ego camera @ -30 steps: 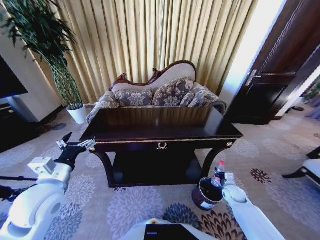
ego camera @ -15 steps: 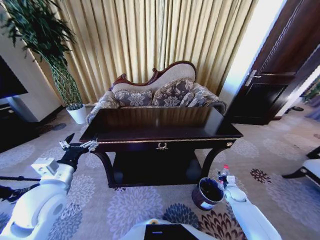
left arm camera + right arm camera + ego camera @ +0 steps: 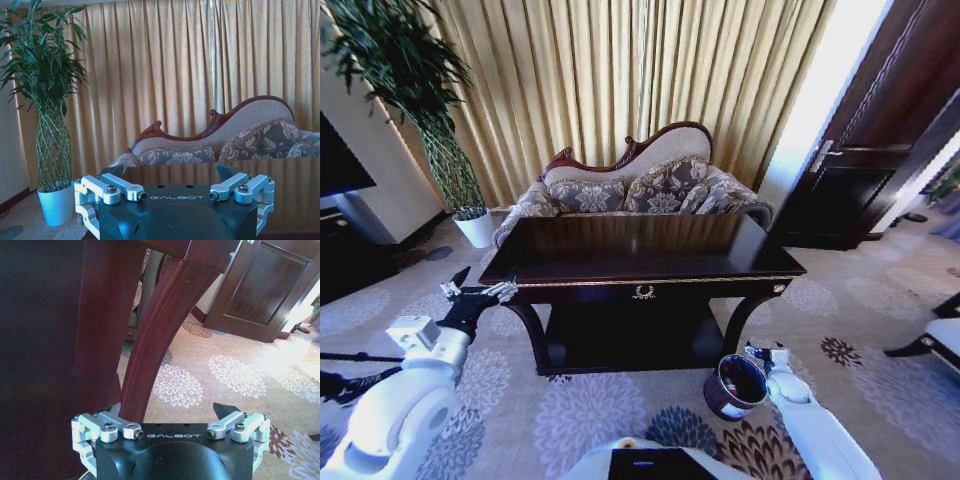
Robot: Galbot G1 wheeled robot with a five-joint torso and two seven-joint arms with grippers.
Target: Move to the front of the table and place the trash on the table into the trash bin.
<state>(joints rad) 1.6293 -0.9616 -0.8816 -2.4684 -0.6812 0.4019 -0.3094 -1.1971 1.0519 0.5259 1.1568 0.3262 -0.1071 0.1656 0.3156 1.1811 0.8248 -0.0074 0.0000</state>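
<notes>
The dark glossy table with gold trim stands straight ahead, and its curved leg rises close in front of the right wrist. The trash is in the bin. On the carpet by the table's right front leg sits the round dark trash bin. My right gripper hangs open just above the bin's right rim, and nothing lies between its fingers. My left gripper is held open and empty off the table's left front corner, pointing over the tabletop.
A carved-back patterned sofa stands behind the table before gold curtains. At the back left are a tall plant and its white pot, with a dark cabinet nearer. A dark door is at the right. Flowered carpet surrounds the table.
The red-capped bottle held over the bin by my right gripper has gone into the bin, and that gripper now stands open. The left arm has barely moved.
</notes>
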